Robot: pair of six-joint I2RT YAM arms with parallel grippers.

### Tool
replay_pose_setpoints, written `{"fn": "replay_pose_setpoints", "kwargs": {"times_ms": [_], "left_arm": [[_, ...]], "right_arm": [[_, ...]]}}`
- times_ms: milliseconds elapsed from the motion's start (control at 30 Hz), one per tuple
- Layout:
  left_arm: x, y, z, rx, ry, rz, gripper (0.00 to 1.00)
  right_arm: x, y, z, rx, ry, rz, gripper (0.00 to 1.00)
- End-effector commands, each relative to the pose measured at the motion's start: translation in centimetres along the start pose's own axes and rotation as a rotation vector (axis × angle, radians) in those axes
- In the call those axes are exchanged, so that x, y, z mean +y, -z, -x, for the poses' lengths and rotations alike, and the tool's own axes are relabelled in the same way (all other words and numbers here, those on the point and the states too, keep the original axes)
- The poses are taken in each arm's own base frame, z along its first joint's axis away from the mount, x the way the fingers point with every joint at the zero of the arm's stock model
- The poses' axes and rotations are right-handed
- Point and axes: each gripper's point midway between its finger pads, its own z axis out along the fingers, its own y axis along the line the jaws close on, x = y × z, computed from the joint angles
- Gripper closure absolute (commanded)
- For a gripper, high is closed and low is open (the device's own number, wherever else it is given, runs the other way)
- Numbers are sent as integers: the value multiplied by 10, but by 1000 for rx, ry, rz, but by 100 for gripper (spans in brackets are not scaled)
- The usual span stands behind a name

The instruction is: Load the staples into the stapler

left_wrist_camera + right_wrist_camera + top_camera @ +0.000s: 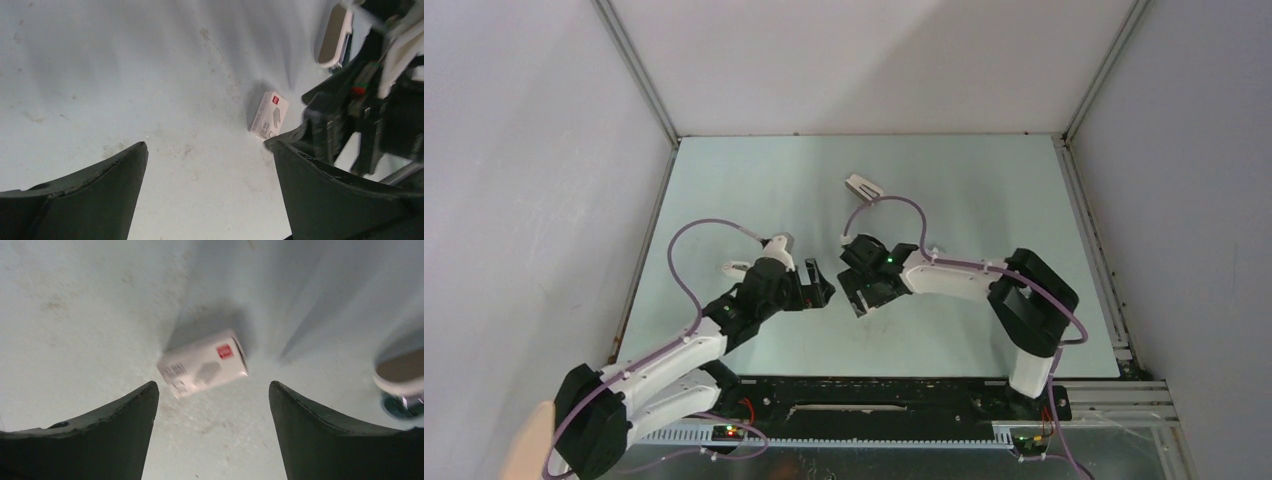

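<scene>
Right claw (211, 385) (jaws apart, empty) hangs over the white box (205, 362).

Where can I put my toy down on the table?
Bare: the far left corner beside the white stapler, and the stretch from it to the right wall. Crowded: the middle, where left pincer and right pincer meet by the small white box.

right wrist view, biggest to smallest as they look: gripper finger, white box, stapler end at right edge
1. gripper finger, though it is nearest the camera
2. white box
3. stapler end, cropped, so unsure
</scene>
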Motion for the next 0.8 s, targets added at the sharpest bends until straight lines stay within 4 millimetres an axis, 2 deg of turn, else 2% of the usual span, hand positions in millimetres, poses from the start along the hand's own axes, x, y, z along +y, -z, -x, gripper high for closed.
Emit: {"fn": "replay_pose_setpoints", "kwargs": {"times_ms": [0, 200, 433, 600, 767], "left_arm": [[-17, -3, 13, -64, -96, -23, 0], [-32, -13, 4, -32, -236, -10, 1], [-62, -33, -15, 98, -410, -31, 12], [-68, -42, -31, 164, -488, 23, 19], [-78, -49, -49, 202, -527, 15, 21]], "right_arm": [[-20, 31, 13, -116, -58, 28, 16], [-55, 61, 16, -240, -167, 133, 17], [-60, 85, 24, -363, -241, 328, 19], [-58, 82, 28, -371, -286, 372, 21], [-58, 70, 30, -339, -329, 413, 21]]}}
